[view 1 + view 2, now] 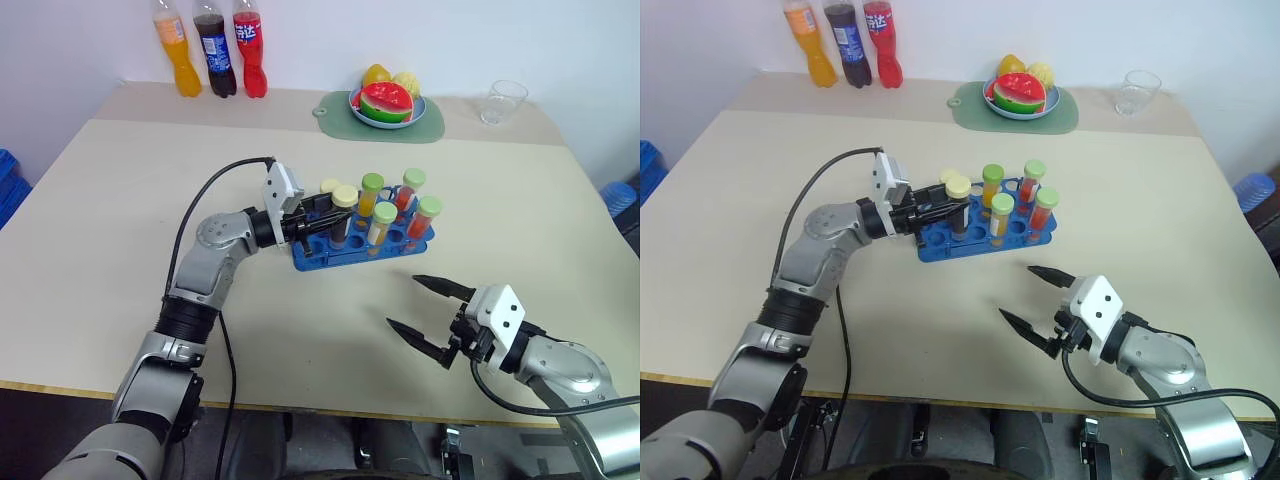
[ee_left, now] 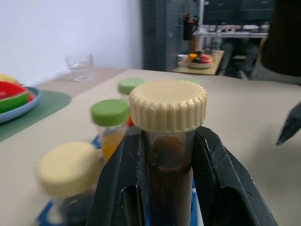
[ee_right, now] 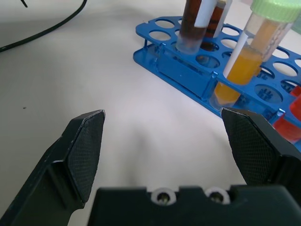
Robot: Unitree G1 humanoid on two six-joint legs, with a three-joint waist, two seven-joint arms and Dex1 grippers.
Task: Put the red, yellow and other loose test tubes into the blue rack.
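My left gripper is shut on a dark brown test tube with a pale yellowish cap. It holds the tube upright over the left end of the blue rack. In the right wrist view the tube's lower end sits at a hole in the rack's near row. Several capped tubes stand in the rack, among them a yellow one and red-orange ones. My right gripper hangs open and empty above the table, in front of the rack and to its right.
Three soda bottles stand at the back left. A green mat with a fruit plate lies at the back, with a clear cup to its right. A black cable arcs over my left arm.
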